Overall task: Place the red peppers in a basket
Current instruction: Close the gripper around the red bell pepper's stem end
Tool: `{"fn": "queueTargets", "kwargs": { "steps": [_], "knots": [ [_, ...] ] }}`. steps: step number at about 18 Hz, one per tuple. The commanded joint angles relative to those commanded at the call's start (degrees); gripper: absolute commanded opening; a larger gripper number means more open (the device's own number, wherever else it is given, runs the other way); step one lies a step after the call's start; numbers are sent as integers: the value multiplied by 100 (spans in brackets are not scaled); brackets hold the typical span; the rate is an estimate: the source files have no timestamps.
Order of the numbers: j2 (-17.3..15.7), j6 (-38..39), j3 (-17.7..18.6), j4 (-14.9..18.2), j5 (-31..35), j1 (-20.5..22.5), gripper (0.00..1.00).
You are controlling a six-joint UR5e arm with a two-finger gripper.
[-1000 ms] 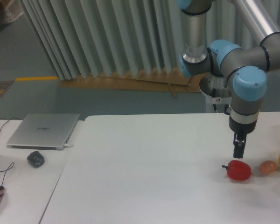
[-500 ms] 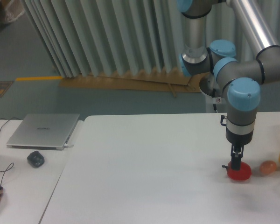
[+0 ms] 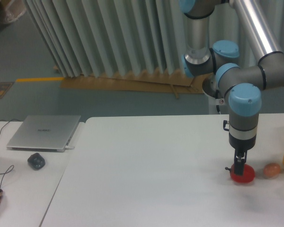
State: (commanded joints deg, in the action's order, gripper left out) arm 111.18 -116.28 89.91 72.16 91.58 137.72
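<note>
Right above the red pepper (image 3: pixel 243 174), the gripper (image 3: pixel 238 167) has its fingers pointing down, though whether they've clamped on it is impossible to tell. Pepper sits directly beneath, stem pointing left, beside a tan-orange egg-shaped item (image 3: pixel 271 170); no basket in view.

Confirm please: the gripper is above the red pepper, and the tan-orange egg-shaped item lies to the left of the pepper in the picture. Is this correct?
Not quite. In the camera view the tan-orange egg-shaped item lies to the right of the red pepper, not the left. The gripper is indeed above the pepper.
</note>
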Motion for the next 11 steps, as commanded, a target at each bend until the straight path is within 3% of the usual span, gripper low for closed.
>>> {"fn": "queueTargets", "kwargs": {
  "steps": [11],
  "knots": [
    [123, -149, 97, -53, 27, 26, 100]
  ]
}}
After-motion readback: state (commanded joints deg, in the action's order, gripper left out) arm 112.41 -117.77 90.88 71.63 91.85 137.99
